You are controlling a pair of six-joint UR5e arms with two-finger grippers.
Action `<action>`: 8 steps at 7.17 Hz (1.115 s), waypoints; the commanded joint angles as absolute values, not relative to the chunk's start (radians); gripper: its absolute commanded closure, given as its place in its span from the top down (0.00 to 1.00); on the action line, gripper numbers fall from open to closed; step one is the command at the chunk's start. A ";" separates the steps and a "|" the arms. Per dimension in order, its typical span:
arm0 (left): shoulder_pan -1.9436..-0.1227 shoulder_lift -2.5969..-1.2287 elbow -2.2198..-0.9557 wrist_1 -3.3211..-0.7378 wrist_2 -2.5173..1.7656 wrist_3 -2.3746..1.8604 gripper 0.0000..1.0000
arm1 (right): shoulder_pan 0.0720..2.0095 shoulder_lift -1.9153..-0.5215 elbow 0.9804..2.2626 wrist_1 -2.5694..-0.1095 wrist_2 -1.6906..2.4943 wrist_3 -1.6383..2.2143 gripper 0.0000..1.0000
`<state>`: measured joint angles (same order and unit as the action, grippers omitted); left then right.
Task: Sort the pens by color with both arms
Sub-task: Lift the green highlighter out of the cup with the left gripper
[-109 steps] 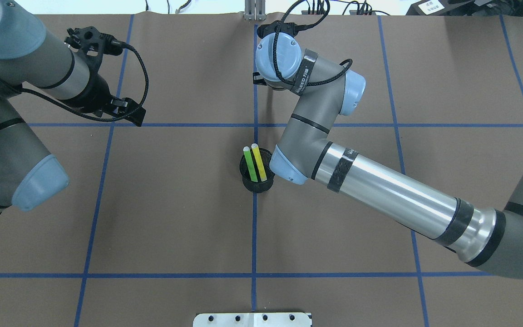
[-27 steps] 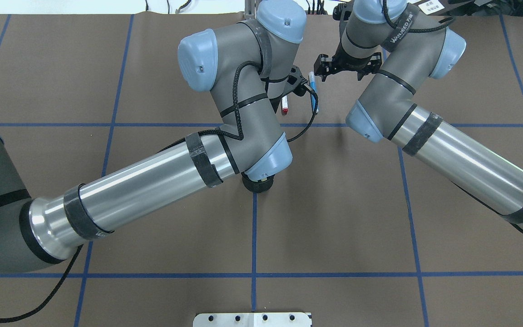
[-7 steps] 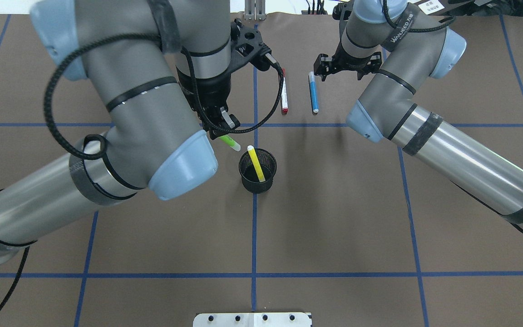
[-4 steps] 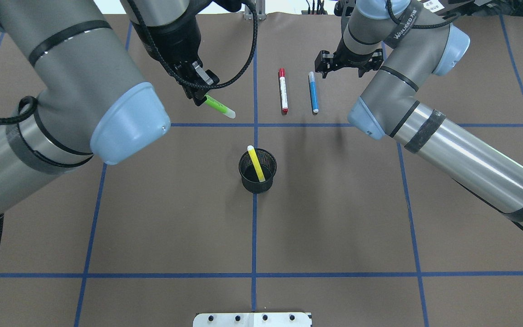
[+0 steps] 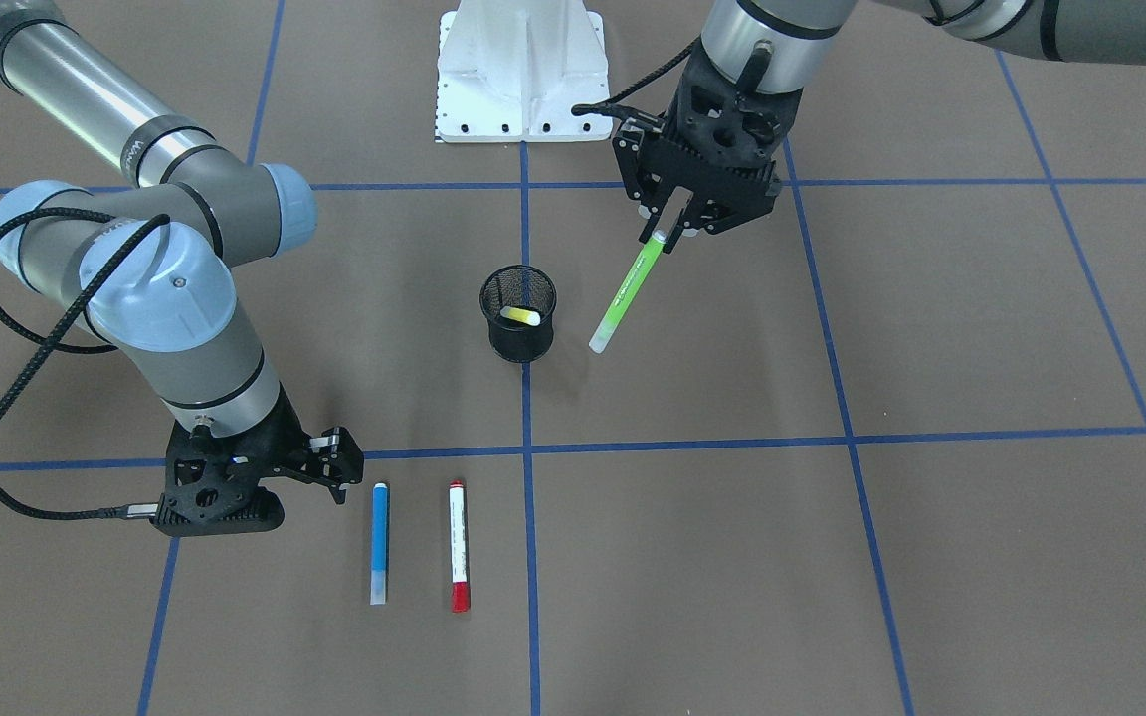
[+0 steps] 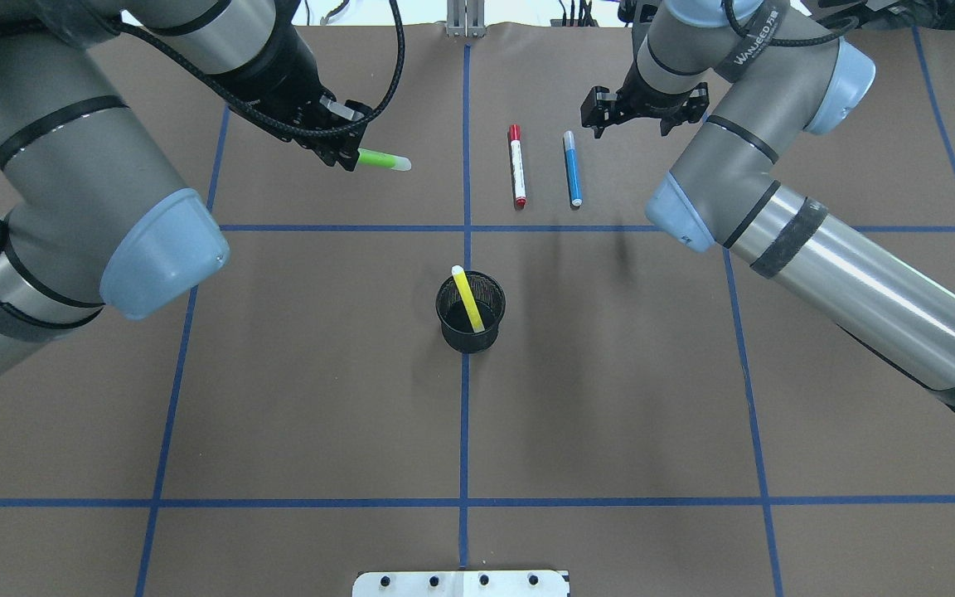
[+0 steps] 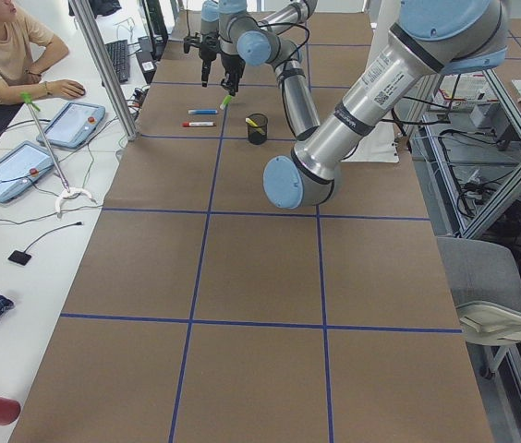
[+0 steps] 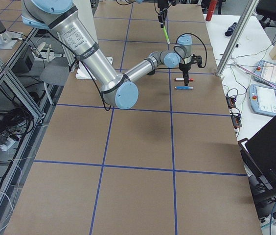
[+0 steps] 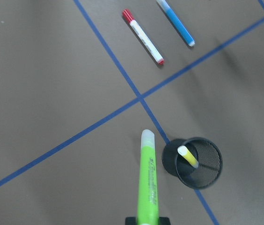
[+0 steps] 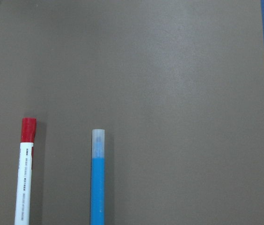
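Tabletop (image 5: 832, 557) — left pincer (image 5: 669, 232) clamps green pen (image 5: 628, 288) near mesh cup (image 5: 518, 323); right pincer (image 5: 336, 465) spread beside blue pen (image 5: 379, 537).

Four pens: blue (image 6: 573, 170), red-capped (image 6: 516, 170), green (image 6: 382, 159), yellow (image 6: 467, 298). One mesh cup (image 6: 449, 328). Two arms: left (image 6: 71, 182), right (image 6: 859, 282).

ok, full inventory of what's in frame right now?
green pen: 1, green, held above the table in the left tool
yellow pen: 1, yellow, leaning inside the mesh cup
red-capped pen: 1, white barrel with red cap, lying flat on the far half of the table
blue pen: 1, blue, lying parallel to the red-capped pen, not touching
mesh cup: 1, black, table centre on the tape line
table: 1, brown with blue tape grid
mounting base: 1, white, robot's edge
person: 1, seated at the side bench
left arm, right arm: 2, grey-silver, light-blue caps
left tool: 1, black, shut on green pen
right tool: 1, black, open, empty, beside the blue pen
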<state>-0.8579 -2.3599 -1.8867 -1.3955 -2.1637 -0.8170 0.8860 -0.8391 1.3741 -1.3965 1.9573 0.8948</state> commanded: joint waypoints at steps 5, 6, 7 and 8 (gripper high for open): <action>-0.631 -2.373 -1.774 -1.661 -1.630 -1.497 0.00 | 0.890 -0.864 1.416 -1.397 1.974 0.893 0.99; -0.624 -2.414 -1.696 -1.666 -1.588 -1.515 0.00 | 0.890 -0.873 1.425 -1.397 1.977 0.893 0.99; -0.623 -2.459 -1.575 -1.751 -1.580 -1.517 0.00 | 0.890 -0.880 1.436 -1.397 1.977 0.893 0.99; -0.623 -2.506 -1.410 -1.892 -1.545 -1.528 0.00 | 0.888 -0.885 1.439 -1.397 1.977 0.893 0.99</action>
